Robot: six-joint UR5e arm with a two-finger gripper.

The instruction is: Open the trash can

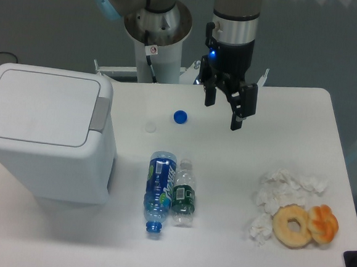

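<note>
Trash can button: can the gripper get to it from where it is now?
Probably yes. The open gripper hangs right of the trash can; only two small caps lie between, and the grey button faces that side.

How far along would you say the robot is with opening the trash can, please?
Nothing looks done yet: the trash can has its lid flat and closed. Nothing is in hand either; the hand hangs open and empty above the table, well to the right of the bin, near the blue cap. Everything is left: travel over to the grey push-button tab, press it, and let the lid come up.
</note>
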